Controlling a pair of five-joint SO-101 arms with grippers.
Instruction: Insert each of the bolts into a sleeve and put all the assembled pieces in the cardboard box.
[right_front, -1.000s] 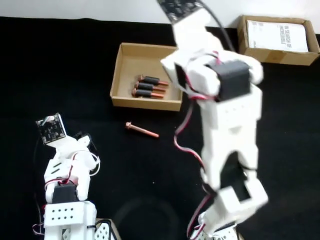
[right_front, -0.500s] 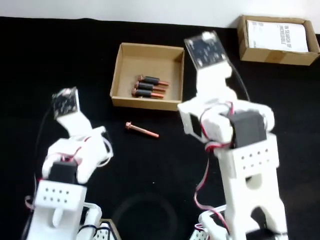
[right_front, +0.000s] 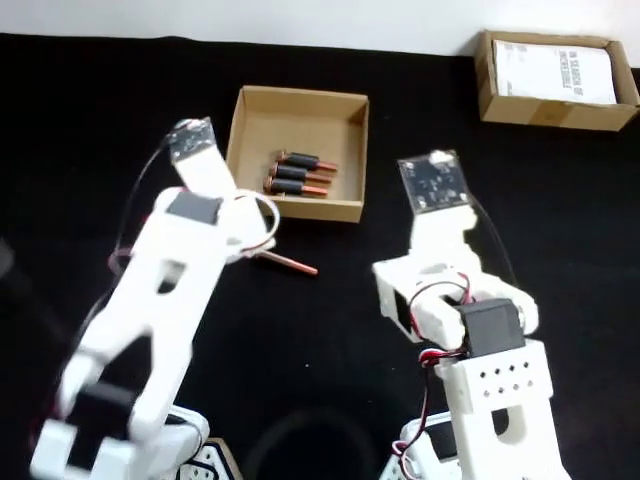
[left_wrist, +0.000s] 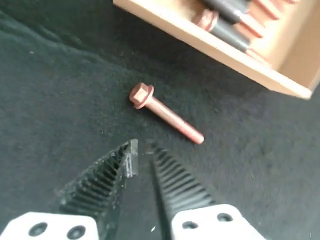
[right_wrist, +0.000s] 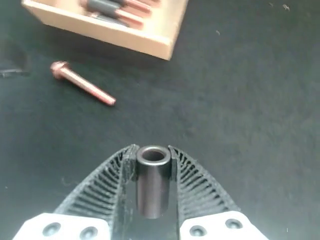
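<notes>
A loose copper bolt (right_front: 295, 264) lies flat on the black bench (right_front: 90, 120), just on the near side of the cardboard box (right_front: 295, 207) and apart from its wall. Its flanged head points left and its shank runs to the right and slightly nearer.

The left arm stretches from the near left corner toward this bolt. In its wrist view the left tool (left_wrist: 143, 150) hangs above the bench just short of the bolt (left_wrist: 165, 114), not touching it. Its toothed jaws are apart by only a narrow gap, with nothing between them.

Inside the cardboard box three assembled pieces (right_front: 298, 173) lie side by side. Each is a dark sleeve with copper showing at both ends, and they sit toward the near side of the box floor.

The right arm stands on the near right of the bench, to the right of the box and the loose bolt. The right tool (right_wrist: 152, 152) is clamped on a dark sleeve (right_wrist: 152, 185). The sleeve sits lengthwise between the ribbed fingers, and its open bore faces outward past the fingertips. From this wrist view the loose bolt (right_wrist: 82, 83) and a corner of the box (right_wrist: 150, 45) lie beyond the sleeve, well apart from it.

A second, smaller box (right_front: 555, 112) sits at the far right corner with a printed sheet (right_front: 555, 70) in it.
</notes>
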